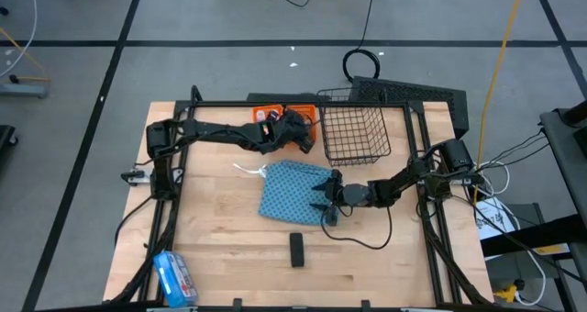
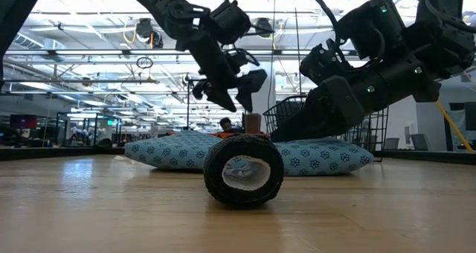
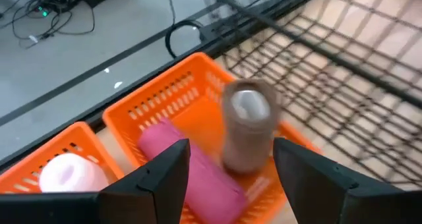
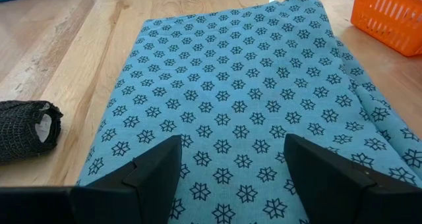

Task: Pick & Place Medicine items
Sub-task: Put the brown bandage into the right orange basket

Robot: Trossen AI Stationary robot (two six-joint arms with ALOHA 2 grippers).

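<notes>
Nearest the table's front edge: a blue and white packet (image 1: 174,277) lies at the front left corner of the wooden table (image 1: 220,234).

Just behind, centre front: a black rectangular bar (image 1: 296,249) lies alone on the bare wood; in the low view it shows end-on as a dark roll (image 2: 243,171) with a pale core.

Mid-table: a large blue patterned cloth (image 1: 292,191) lies flat. The right gripper (image 1: 323,202) hangs low at the cloth's right edge, its fingers (image 4: 330,178) spread wide over the fabric and holding nothing. The black bar (image 4: 26,130) lies beside the cloth's edge, apart from this gripper.

Farther back: an orange tray (image 1: 312,115) with slotted walls sits at the rear of the table, just left of a black wire basket (image 1: 356,130). The left gripper (image 1: 295,128) hovers above the tray with its fingers (image 3: 165,178) parted. A brown oblong piece (image 3: 247,125) stands upright in the right-hand compartment, in the gap between the fingers, with space showing on both sides; the blur leaves contact unsettled. A pink oblong tube (image 3: 191,168) lies in the same compartment, beside the brown piece. A white round bottle (image 3: 66,172) lies in the adjoining compartment.

Beyond the table: grey floor with dark tape lines and loose cables (image 1: 362,62).
</notes>
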